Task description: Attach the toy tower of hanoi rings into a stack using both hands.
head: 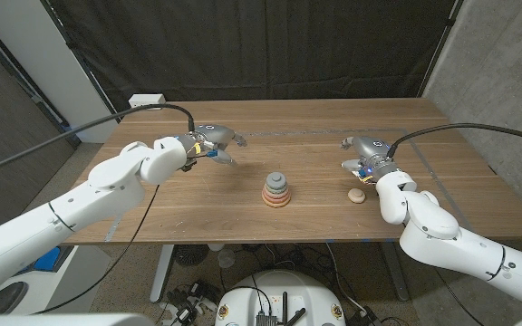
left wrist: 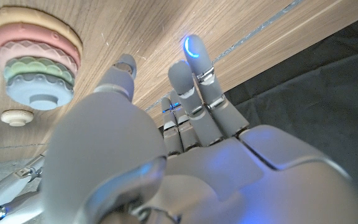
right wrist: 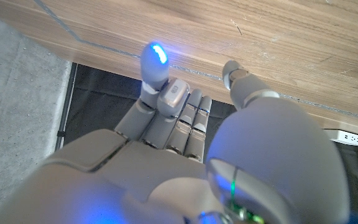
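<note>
Upright near the middle of the wooden table (head: 297,122), the ring stack (head: 277,189) has its long axis vertical: widest ring at the bottom, then pink, green and a blue-grey cap on top. The left wrist view shows the same order (left wrist: 35,56). A small tan cap piece (head: 356,195) lies loose on the table, well apart from the stack and just beside the right hand (head: 366,155). Both hands stand clear of the stack, the left hand (head: 208,143) on its other side. Each holds nothing, fingers extended and loosely apart, as the wrist views show (left wrist: 185,112) (right wrist: 179,118). Neither hand touches the tabletop.
</note>
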### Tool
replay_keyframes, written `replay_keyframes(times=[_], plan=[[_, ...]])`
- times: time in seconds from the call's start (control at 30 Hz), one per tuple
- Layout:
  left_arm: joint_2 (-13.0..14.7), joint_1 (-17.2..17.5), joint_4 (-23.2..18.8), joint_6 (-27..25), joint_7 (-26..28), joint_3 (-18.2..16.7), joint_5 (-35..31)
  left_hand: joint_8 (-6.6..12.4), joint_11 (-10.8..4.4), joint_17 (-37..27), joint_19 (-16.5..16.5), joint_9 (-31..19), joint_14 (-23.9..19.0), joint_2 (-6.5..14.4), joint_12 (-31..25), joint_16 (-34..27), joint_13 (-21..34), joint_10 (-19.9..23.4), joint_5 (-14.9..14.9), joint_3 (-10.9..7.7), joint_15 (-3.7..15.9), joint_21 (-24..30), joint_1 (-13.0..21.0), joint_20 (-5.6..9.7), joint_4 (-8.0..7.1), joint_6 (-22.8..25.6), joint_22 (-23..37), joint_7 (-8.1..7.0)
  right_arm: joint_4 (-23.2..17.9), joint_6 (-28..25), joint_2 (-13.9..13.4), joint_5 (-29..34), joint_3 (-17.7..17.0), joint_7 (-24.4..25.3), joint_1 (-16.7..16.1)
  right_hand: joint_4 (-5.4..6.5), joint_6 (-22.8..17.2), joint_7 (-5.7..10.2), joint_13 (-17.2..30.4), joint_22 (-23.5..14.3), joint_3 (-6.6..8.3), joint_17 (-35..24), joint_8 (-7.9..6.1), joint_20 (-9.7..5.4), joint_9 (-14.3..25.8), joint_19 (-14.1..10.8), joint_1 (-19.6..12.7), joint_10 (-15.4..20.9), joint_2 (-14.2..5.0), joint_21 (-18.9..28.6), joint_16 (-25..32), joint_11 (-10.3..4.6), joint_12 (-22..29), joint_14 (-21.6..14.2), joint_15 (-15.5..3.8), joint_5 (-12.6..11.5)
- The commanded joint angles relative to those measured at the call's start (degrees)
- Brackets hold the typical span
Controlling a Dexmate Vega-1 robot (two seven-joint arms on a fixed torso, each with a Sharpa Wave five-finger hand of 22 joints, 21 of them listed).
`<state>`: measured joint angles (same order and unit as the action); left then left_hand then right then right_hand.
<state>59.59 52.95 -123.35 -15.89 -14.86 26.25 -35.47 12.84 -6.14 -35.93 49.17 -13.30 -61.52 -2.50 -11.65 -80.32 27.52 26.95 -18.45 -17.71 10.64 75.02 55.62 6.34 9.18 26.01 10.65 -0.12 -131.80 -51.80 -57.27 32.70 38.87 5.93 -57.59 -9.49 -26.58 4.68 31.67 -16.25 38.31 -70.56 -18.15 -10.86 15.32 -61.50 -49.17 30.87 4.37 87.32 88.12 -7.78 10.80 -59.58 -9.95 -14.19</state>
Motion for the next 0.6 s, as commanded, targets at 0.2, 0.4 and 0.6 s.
replay_keyframes(times=[0.2,0.4,0.6], plan=[[-0.83,2.72,0.56,-9.08,4.93,1.41,-2.43,-0.21,0.40,-0.18,0.76,0.02,-0.01,-0.07,0.05,-0.29,-0.27,0.19,-0.33,-0.32,1.82,0.42,0.45,5.50,-0.22,0.35,0.18,0.32,0.03,3.69,-0.74,-1.53,-1.93,-0.46,-1.42,-0.21,0.22,0.21,-0.17,0.00,0.23,-0.07,0.10,-1.72,0.20,0.14,-0.05,-0.89,0.58,0.24,0.12,0.17,-0.15,-0.18,-2.41,0.41],[-1.25,3.01,2.18,-9.23,7.42,1.26,-0.55,0.03,0.17,-0.33,0.77,0.06,-0.10,0.18,-0.15,-0.45,-0.38,0.78,-0.40,-0.48,1.81,0.38,0.51,5.51,-0.25,1.12,0.15,0.19,0.02,4.59,-1.23,-1.69,-2.49,-0.95,-1.52,-0.23,0.36,-0.04,-0.24,0.04,0.34,-0.07,0.19,-1.72,0.17,0.23,-0.28,-1.08,0.53,0.18,0.11,-0.19,-0.01,-0.13,-2.40,0.50],[-2.50,2.67,4.29,-9.26,9.50,1.80,1.81,0.12,-0.03,-0.64,0.94,0.10,-0.43,0.40,-0.29,-0.78,-0.50,1.40,-0.46,-0.66,1.80,0.49,0.73,5.51,-0.19,1.58,0.16,0.22,0.85,5.38,-0.94,-2.86,-3.09,-1.41,-1.70,-0.22,0.27,-0.11,-0.12,0.06,0.42,-0.06,0.18,-1.71,0.14,0.32,-0.42,-0.92,0.51,0.16,0.07,-0.18,0.26,-0.02,-2.39,0.58]])
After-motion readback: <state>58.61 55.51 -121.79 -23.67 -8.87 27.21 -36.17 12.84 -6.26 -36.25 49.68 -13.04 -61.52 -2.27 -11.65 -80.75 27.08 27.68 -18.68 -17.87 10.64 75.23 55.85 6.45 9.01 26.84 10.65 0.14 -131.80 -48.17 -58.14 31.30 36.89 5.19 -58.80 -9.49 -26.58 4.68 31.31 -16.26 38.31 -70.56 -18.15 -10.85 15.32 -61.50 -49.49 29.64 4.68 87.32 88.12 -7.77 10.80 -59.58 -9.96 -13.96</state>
